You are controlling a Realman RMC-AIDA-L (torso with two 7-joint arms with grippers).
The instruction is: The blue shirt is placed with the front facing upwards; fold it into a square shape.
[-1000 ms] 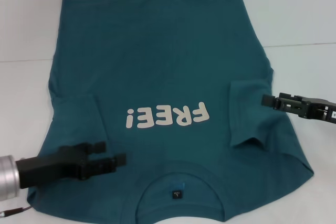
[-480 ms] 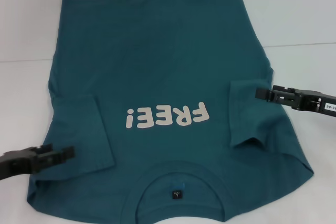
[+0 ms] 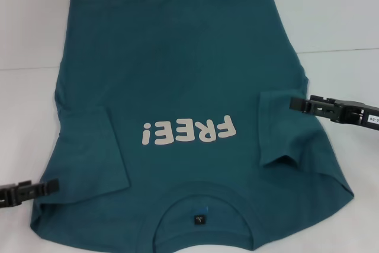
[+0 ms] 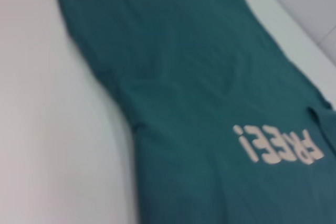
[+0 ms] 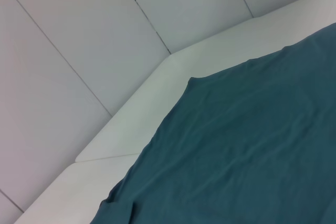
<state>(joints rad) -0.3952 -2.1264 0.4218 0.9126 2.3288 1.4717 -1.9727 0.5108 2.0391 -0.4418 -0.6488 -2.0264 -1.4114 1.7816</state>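
Left gripper (image 3: 52, 186) sits low at the shirt's left edge near the shoulder, fingers wide apart and holding nothing. The blue shirt (image 3: 183, 87) lies flat on the white table (image 3: 343, 22), print up, both sleeves folded inward. Right gripper (image 3: 296, 104) hovers over the right sleeve, jaws wide open, empty.

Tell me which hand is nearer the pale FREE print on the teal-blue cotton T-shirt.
Right. The right hand sits over the folded sleeve beside the pale FREE print; the left hand is at the teal-blue cotton T-shirt's outer edge, farther off.
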